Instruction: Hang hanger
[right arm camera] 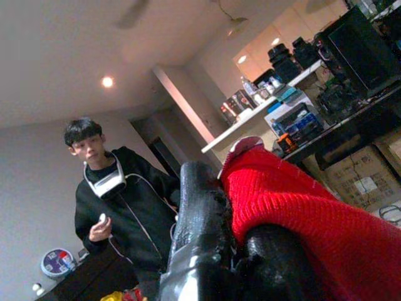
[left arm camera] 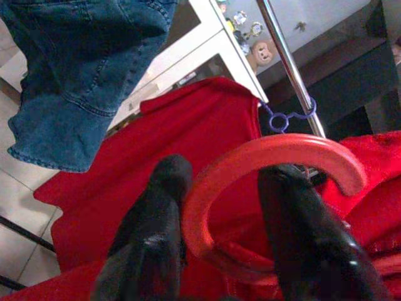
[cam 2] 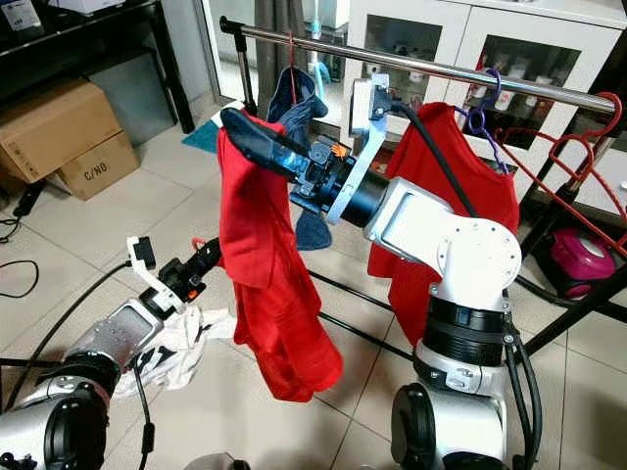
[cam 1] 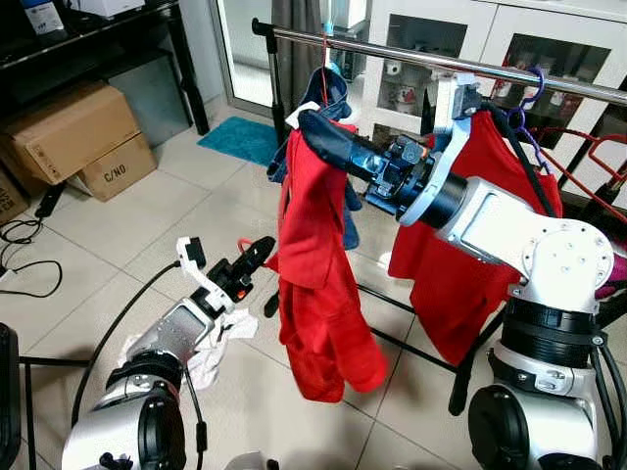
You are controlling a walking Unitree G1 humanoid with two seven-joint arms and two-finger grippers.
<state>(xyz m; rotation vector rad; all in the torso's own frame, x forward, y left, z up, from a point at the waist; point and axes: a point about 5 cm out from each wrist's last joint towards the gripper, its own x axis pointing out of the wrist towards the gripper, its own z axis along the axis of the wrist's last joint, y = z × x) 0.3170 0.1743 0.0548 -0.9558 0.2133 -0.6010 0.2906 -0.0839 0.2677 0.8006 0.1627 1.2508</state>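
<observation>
While draped in knit red garment (cam 1: 312,284), right tool (cam 1: 312,125), curved hanger hook (left arm camera: 269,164)

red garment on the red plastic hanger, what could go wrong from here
1. The right gripper pinches only the top of the red knit garment, so the long hanging cloth could slide off.
2. The left gripper has the red plastic hanger hook between its fingers, well below the steel rail; lifting might snag the blue denim garment.

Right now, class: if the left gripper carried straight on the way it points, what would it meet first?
Probably the red garment hanging just ahead; the left gripper already holds the red hanger hook. Depth is uncertain.
</observation>
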